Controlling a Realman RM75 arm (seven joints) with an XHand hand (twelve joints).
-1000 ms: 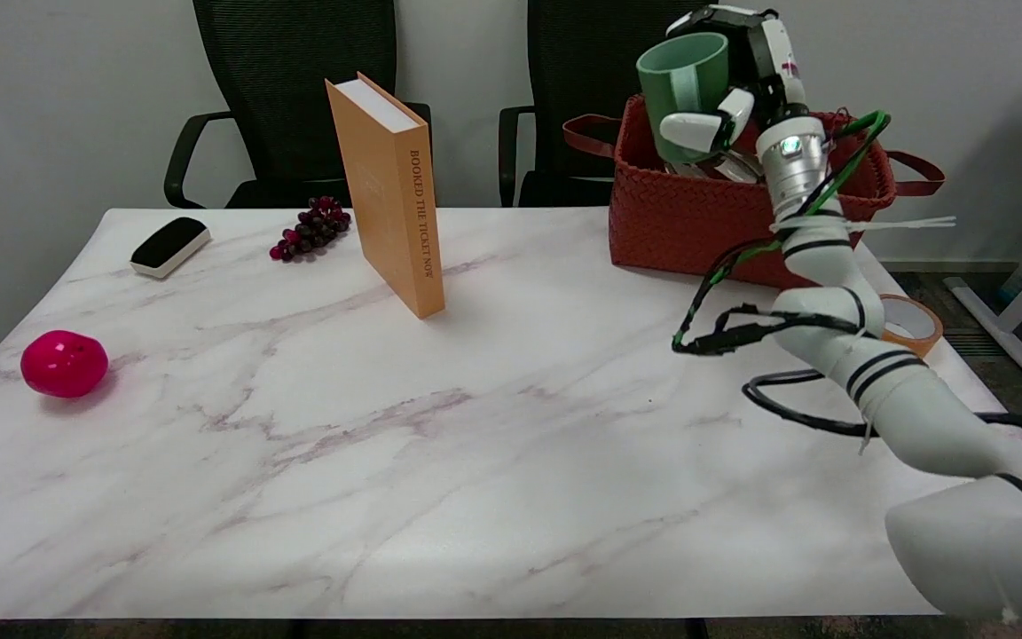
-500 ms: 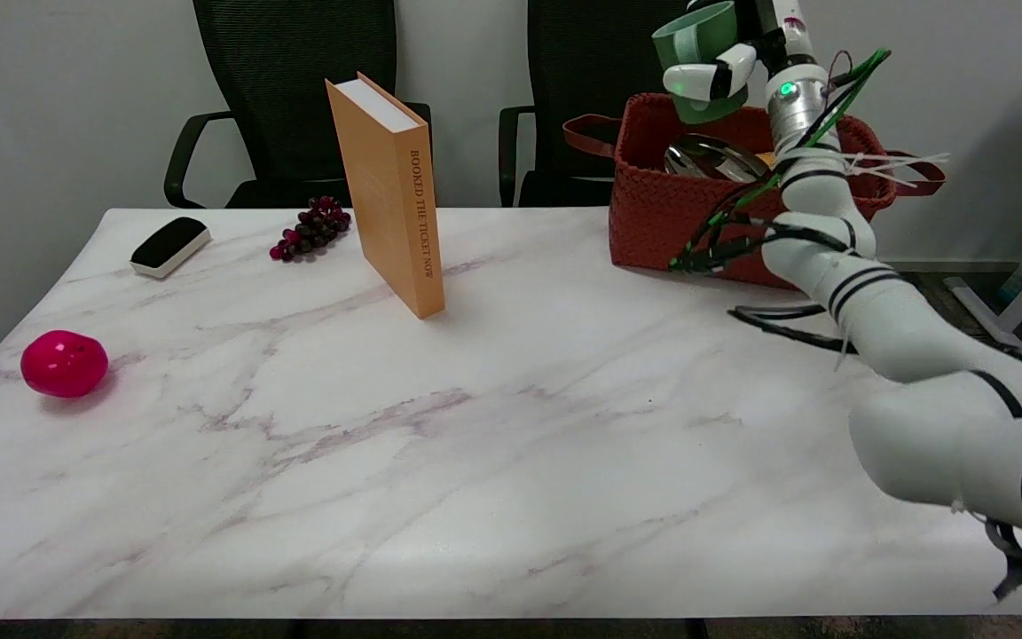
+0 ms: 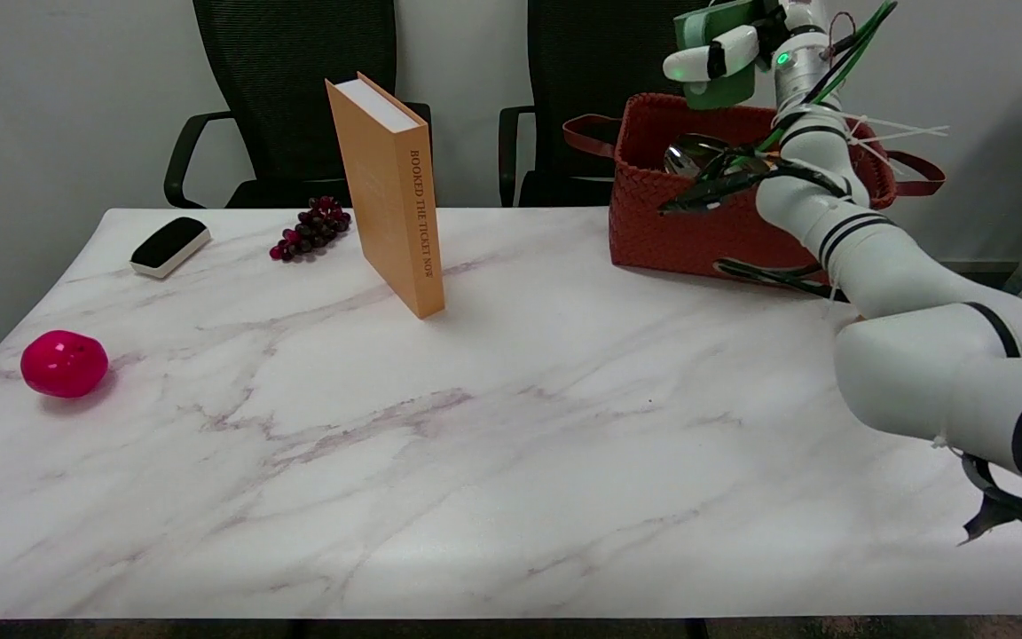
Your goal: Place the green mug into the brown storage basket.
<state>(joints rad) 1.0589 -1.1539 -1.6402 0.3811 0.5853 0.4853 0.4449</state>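
The green mug [image 3: 722, 89] hangs in the air at the picture's top edge, partly cut off, just above the rear of the brown woven basket [image 3: 680, 226]. My right hand [image 3: 728, 44] grips the mug, with a white finger [image 3: 708, 62] wrapped across its side. The basket stands at the table's far right edge, with a metal bowl [image 3: 697, 153] inside it. My forearm crosses over the basket's right half and hides that part of its inside.
An orange book [image 3: 389, 191] stands upright near the table's middle back. Dark grapes [image 3: 311, 226] and a black-and-white eraser [image 3: 169, 246] lie at the back left, and a magenta ball [image 3: 64, 363] at the left edge. Two black chairs stand behind the table.
My right arm has lifted the mug higher and a little to the right over the basket. The elbow has swung back toward the table's right edge. The basket and other things have stayed put.
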